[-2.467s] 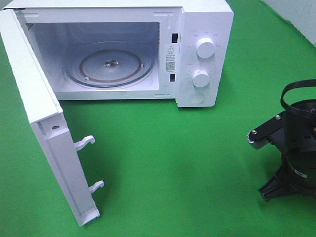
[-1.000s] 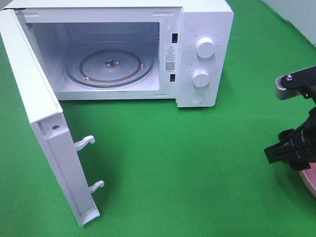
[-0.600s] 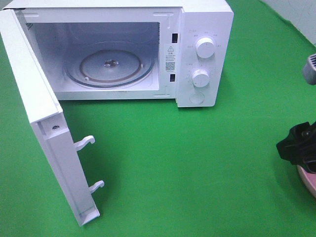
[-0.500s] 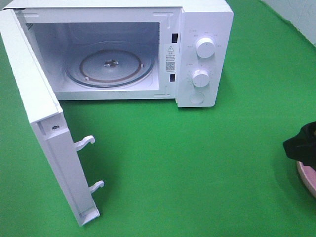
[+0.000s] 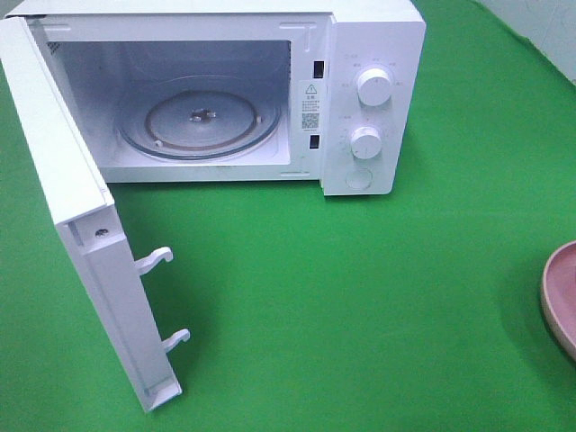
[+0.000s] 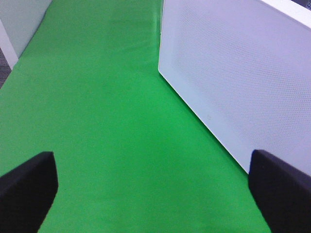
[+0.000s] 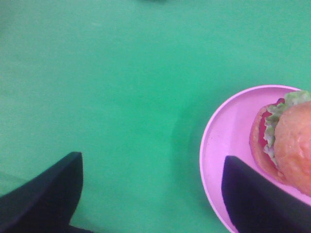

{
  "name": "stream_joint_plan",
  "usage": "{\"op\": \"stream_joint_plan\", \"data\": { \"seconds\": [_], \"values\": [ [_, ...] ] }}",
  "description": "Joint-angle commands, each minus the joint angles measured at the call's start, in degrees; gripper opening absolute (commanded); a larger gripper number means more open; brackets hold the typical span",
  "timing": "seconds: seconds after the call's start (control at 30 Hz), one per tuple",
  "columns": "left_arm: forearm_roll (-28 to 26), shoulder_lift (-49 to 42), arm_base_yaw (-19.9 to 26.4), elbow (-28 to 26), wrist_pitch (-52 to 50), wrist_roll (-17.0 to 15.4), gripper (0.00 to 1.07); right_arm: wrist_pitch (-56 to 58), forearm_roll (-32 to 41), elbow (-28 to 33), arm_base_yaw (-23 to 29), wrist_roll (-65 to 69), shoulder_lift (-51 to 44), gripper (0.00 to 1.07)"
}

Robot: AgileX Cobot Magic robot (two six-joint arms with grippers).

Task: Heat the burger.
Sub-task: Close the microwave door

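Observation:
The burger (image 7: 287,140), with a golden-brown bun, green lettuce and red tomato, sits on a pink plate (image 7: 228,145) in the right wrist view. My right gripper (image 7: 150,194) is open above the green cloth, one fingertip over the plate's rim. The plate's edge (image 5: 560,297) shows at the right border of the high view; the burger and both arms are out of that view. The white microwave (image 5: 369,36) stands at the back with its door (image 5: 81,243) swung open and its glass turntable (image 5: 200,121) empty. My left gripper (image 6: 155,187) is open beside the door's outer face (image 6: 243,77).
The microwave's two knobs (image 5: 373,87) and a round button (image 5: 359,178) are on its right panel. Two door latches (image 5: 155,261) stick out from the open door. Green cloth (image 5: 342,306) covers the table. A pale wall (image 5: 540,27) rises at the back right.
My right arm has drawn back to the right and left the high view, uncovering the pink plate's edge. The microwave and its door have not moved.

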Motion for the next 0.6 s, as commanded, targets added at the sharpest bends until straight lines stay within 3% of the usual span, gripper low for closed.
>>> {"op": "stream_joint_plan", "data": {
  "seconds": [0.03, 0.6],
  "values": [
    [0.1, -0.3, 0.2, 0.2, -0.2, -0.2, 1.0, 5.0, 0.1, -0.2, -0.2, -0.7, -2.5, 0.76],
    [0.1, -0.3, 0.2, 0.2, -0.2, -0.2, 1.0, 10.4, 0.1, -0.2, -0.4, -3.5, -19.0, 0.76]
  ]
}}
